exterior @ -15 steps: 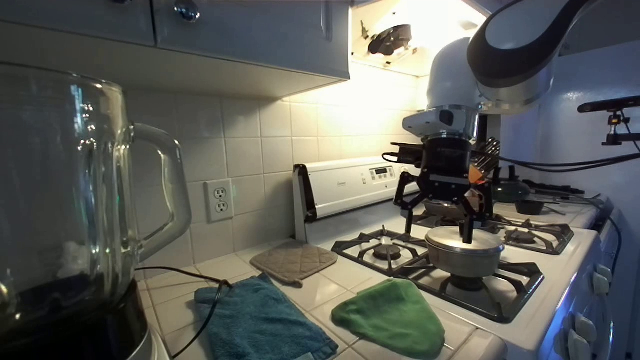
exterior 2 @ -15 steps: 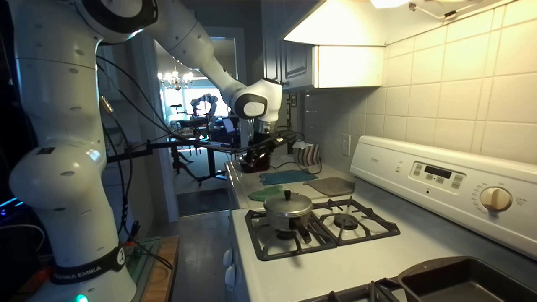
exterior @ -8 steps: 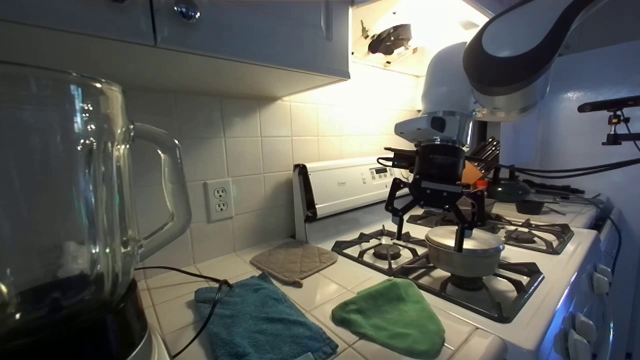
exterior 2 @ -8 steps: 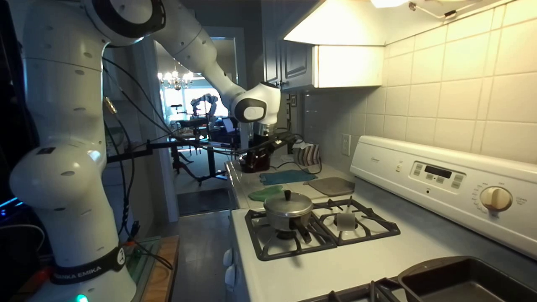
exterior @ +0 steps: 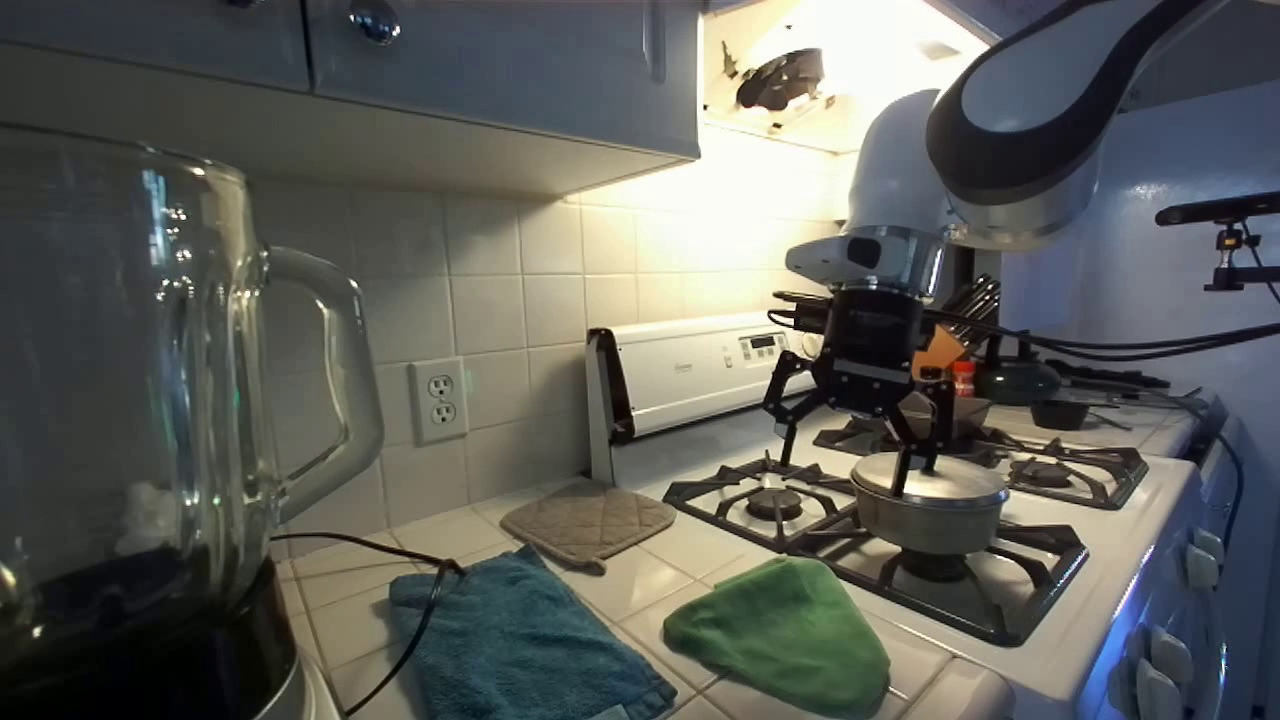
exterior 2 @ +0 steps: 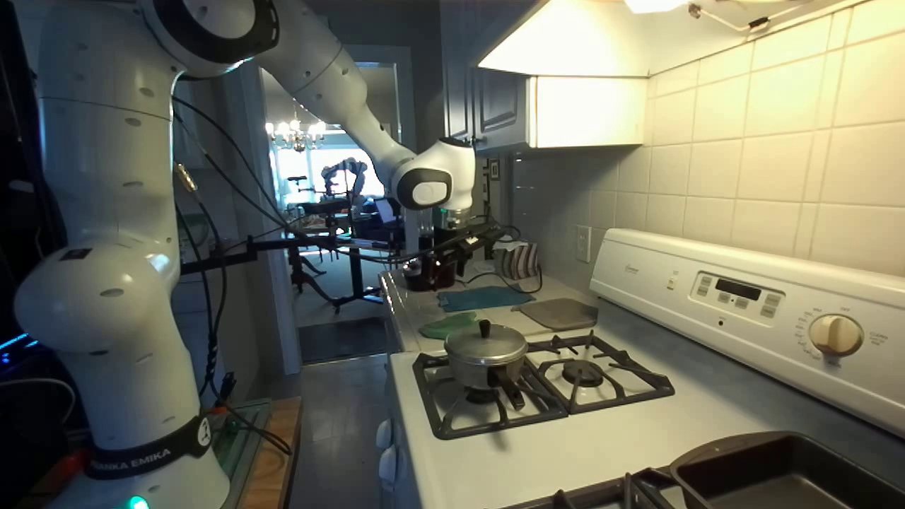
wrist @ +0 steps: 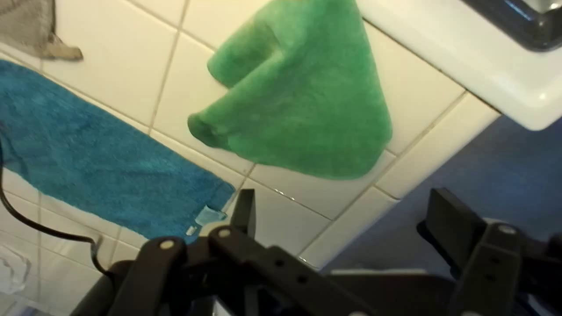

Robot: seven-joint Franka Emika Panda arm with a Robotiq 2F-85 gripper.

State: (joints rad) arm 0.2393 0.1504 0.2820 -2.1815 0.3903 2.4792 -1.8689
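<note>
My black gripper [exterior: 844, 474] hangs above the counter with its jaws wide apart and nothing between them. The wrist view shows the fingers [wrist: 244, 215] over white tiles and the counter's edge, the right-hand one beyond that edge. Nearest in that view lies a crumpled green cloth [wrist: 316, 109], just ahead of the fingertips. A folded blue towel [wrist: 109, 162] is to its left, partly behind the left finger. At the top left corner a grey quilted potholder [wrist: 26, 26] shows in part. A lidded metal pot [exterior 2: 488, 353] sits on a burner grate; the gripper overlaps it in an exterior view.
The white stove [exterior: 700, 370] adjoins the tiled counter. A glass blender [exterior: 130, 380] stands close to the camera, its black cord [exterior: 420, 620] crossing the blue towel. Wall cabinets [exterior: 500, 90] hang above. A dark baking pan [exterior 2: 792, 474] rests on the stove's near side.
The arm has lowered slightly and shifted left in the exterior view with the blender; the gripper has tilted a little. Its jaws remain wide apart. The cloths and pot have not moved.
</note>
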